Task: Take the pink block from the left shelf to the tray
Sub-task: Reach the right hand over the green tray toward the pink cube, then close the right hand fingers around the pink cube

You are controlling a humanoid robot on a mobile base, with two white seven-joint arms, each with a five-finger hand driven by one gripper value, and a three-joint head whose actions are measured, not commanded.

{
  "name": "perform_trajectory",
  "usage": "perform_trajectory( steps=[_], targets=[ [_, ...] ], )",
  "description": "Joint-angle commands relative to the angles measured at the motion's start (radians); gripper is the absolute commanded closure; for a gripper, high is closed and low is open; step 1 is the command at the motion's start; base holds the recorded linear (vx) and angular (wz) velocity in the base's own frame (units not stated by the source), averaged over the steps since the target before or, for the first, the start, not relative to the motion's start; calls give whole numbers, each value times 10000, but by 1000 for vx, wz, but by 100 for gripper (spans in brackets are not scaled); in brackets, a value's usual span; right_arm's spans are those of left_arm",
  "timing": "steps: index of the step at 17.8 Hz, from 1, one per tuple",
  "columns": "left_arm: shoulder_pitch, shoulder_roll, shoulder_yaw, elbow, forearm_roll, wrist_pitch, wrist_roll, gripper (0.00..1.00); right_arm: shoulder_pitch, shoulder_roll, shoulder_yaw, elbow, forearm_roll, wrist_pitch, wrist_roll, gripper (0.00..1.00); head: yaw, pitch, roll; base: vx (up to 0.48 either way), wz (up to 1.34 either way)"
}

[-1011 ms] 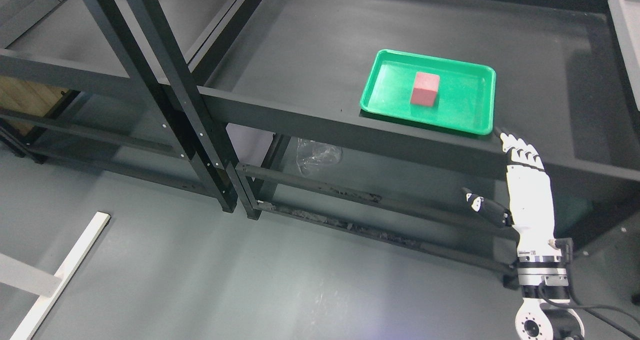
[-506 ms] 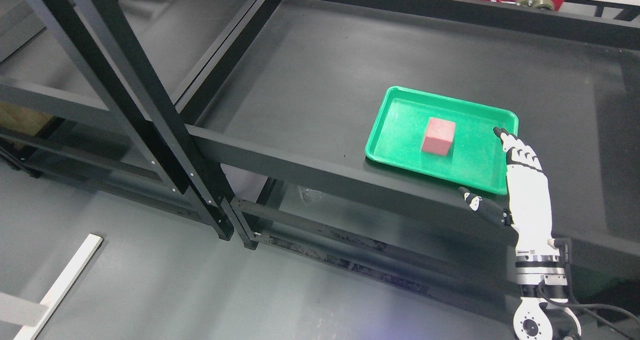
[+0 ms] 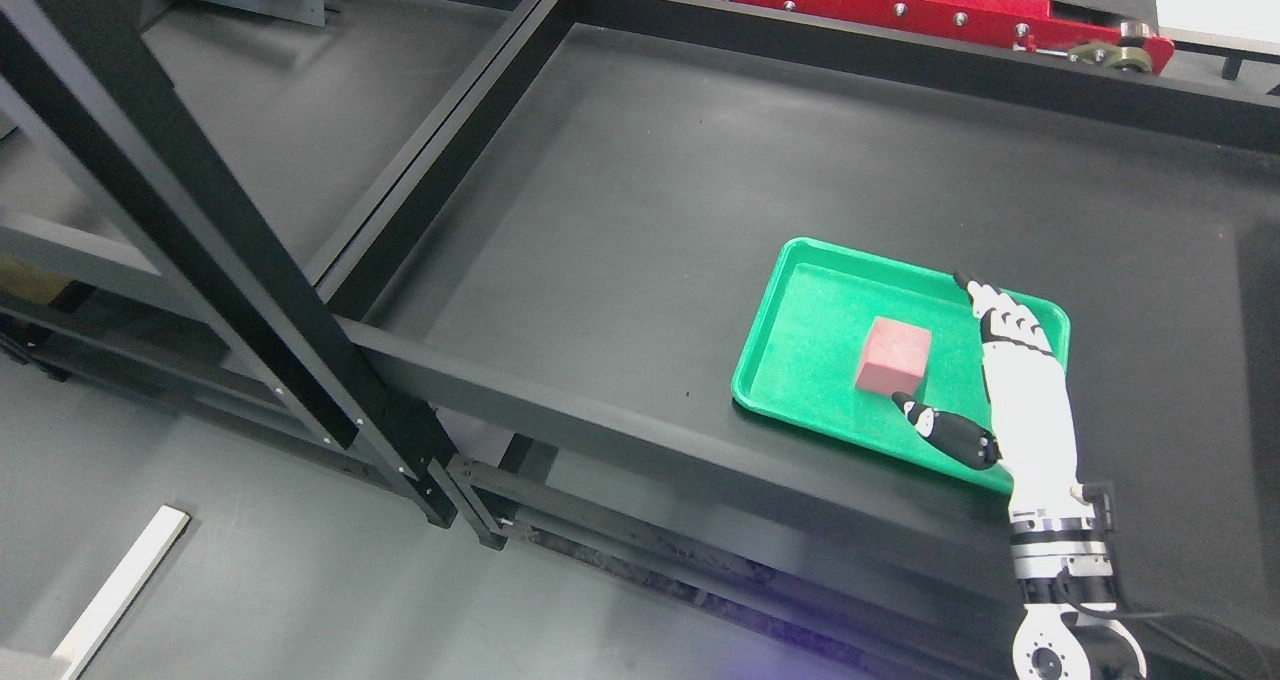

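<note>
A pink block (image 3: pixel 893 355) rests inside a green tray (image 3: pixel 800 340) on the dark shelf surface. My right hand (image 3: pixel 940 350) rises from the lower right, white with black finger joints, and hovers over the tray's right part, just right of the block. Its fingers (image 3: pixel 1000 310) are stretched out and its thumb (image 3: pixel 935 425) points toward the block's near side; nothing is held. The left hand does not show.
Black shelf posts (image 3: pixel 200 220) cross the left of the picture, with the left shelf bay (image 3: pixel 270 130) behind them. A red beam (image 3: pixel 900 5) runs along the back edge. A white strip (image 3: pixel 115 590) lies on the grey floor at lower left.
The whole picture has shifted, so the camera moved. Against the tray, my right hand has gone from beyond its front right corner to over its right part, beside the block.
</note>
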Motion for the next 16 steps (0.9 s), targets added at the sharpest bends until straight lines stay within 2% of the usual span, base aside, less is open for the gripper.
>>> perform_trajectory(
  steps=[1,5,8,12,16],
  targets=[
    [5,175,0,-174,77,-1,-2,0,267,-66,464,66,373,25,543,0,0,0,0,183,31],
    [5,175,0,-174,77,-1,-2,0,359,-82,602,112,1509,285,620,0,0,0,0,206,-4],
    [5,175,0,-174,77,-1,-2,0,452,-280,602,174,1556,316,1141,0,0,0,0,173,-49],
    [5,175,0,-174,77,-1,-2,0,559,-725,938,204,1556,316,1204,0,0,0,0,145,-40],
    [-10,175,0,-174,77,-1,-2,0,697,-787,955,235,1526,301,1219,0,0,0,0,95,-2]
  ],
)
